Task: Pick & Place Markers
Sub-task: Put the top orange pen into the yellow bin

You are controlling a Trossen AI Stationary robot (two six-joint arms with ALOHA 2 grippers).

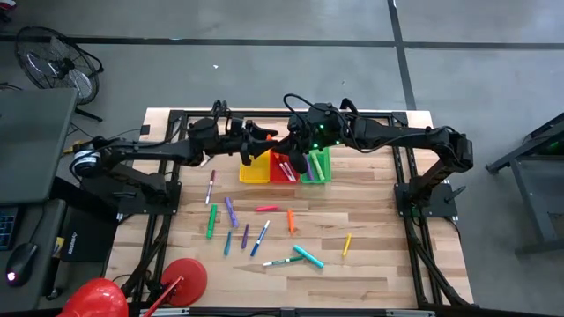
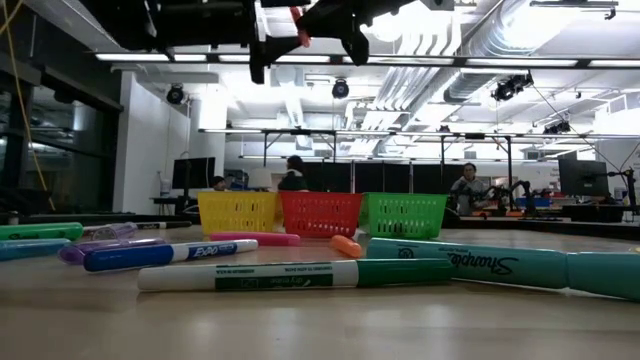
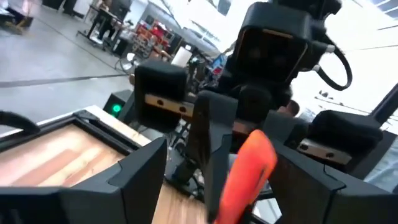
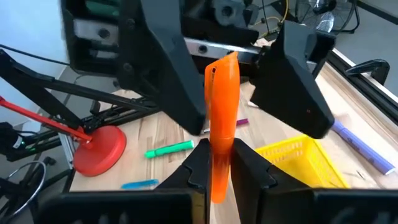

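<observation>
One orange marker (image 4: 222, 140) was up in the air above the yellow basket (image 1: 255, 170), pinched low on its barrel by the closed jaws of the right gripper (image 4: 219, 165), with most of its length sticking out past the fingertips. The left gripper (image 3: 214, 171) faced it from the 9 o'clock side, jaws spread wide to either side of the free end and not yet touching it, so this looked like a handover between the arms.

About a dozen other markers (image 1: 262, 238) lay scattered on the table (image 1: 370, 264), out toward 6 o'clock from the row of baskets. Some sat close together; a yellow one (image 1: 346, 244) lay apart toward 4 o'clock. The red basket (image 1: 282, 169) and green basket (image 1: 317, 165) stood side by side next to the yellow one.

The marker was probably light and rigid, a smooth plastic tube that would not bend or crush under a firm pinch. Its round, slick barrel could twist or slide lengthwise in a loose grip, and a hold near one end would let it pivot. The best place for the left jaws seemed to be across the bare barrel, square to its length and clear of the right fingertips. Those on the table would likely roll if nudged sideways.
</observation>
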